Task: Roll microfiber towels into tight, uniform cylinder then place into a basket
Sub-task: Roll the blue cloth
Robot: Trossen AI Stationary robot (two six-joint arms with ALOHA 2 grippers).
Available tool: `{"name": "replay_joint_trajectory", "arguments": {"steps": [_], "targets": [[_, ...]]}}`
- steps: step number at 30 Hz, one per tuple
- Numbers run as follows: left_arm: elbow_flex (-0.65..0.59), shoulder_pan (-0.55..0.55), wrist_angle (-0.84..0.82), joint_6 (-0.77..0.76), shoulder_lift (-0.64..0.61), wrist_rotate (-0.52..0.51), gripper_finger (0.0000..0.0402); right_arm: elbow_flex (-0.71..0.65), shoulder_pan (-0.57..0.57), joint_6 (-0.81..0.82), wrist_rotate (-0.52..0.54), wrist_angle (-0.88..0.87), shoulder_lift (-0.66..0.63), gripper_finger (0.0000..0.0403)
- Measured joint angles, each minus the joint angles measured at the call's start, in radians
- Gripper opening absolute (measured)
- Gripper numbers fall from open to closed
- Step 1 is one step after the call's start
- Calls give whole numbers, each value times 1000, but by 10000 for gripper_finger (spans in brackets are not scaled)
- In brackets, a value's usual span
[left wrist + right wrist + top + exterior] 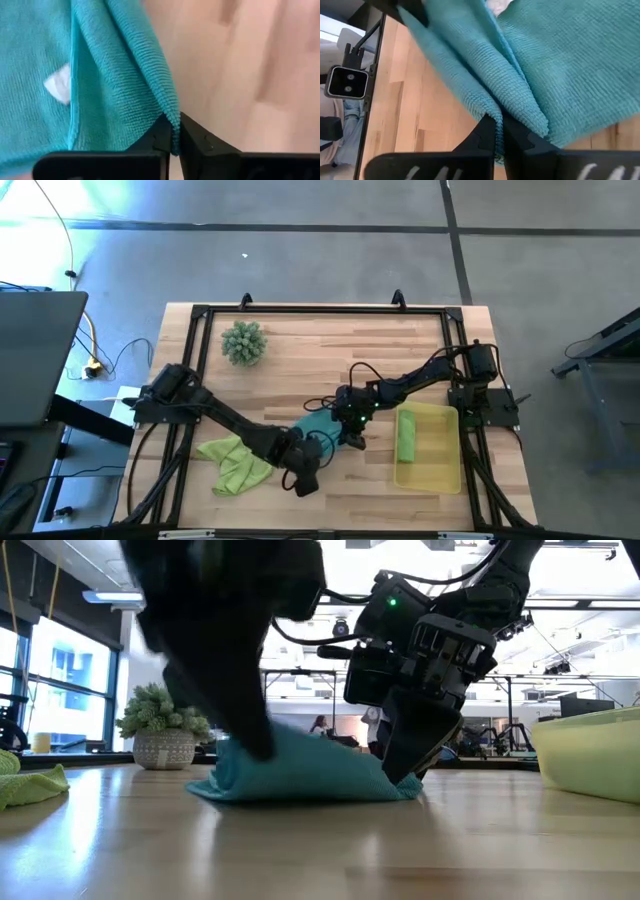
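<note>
Teal ribbed microfiber towel (320, 426) bunched mid-counter (300, 350), pinched at both ends: left tool (174, 142) clamps one hem, right tool (496, 131) a fold. Rolled lime towel (407, 435) lies in translucent yellow basket (440, 470), right.

Robotics lab, framed wooden table (300, 375), concrete floor (300, 260), open ceiling lights (105, 597)

Both hands meet at the teal towel (318, 426) (mid-table); a rolled green towel (407, 436) lies in the basket (440, 476)

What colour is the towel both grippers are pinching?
Teal blue towel; clearest in the right wrist view.
</note>
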Motion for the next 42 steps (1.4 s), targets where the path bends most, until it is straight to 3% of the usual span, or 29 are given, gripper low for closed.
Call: {"name": "replay_joint_trajectory", "arguments": {"steps": [9, 15, 22, 29, 31, 34, 38, 42], "targets": [[-78, 72, 11, -213, -36, 146, 3, 0, 17, -19, -12, -5, 0, 0], [-202, 113, 230, -300, -40, 238, 2, -2, 27, -85, -22, -11, -5, 6], [-224, 137, 264, -310, -32, 300, 1, -13, 29, -282, -30, -148, -146, 88], [-225, 164, 261, -282, -30, 333, 0, -10, 105, -632, -3, -256, -304, 148], [-226, 173, 261, -269, -29, 353, 0, -9, 153, -742, 56, -251, -325, 149], [-226, 179, 262, -265, -29, 360, 0, -8, 233, -894, 245, -243, -319, 143], [-227, 180, 266, -257, -29, 362, 0, -8, 308, -960, 483, -188, -263, 134], [-228, 180, 269, -255, -28, 360, 0, -8, 335, -963, 569, -139, -218, 133]]}}
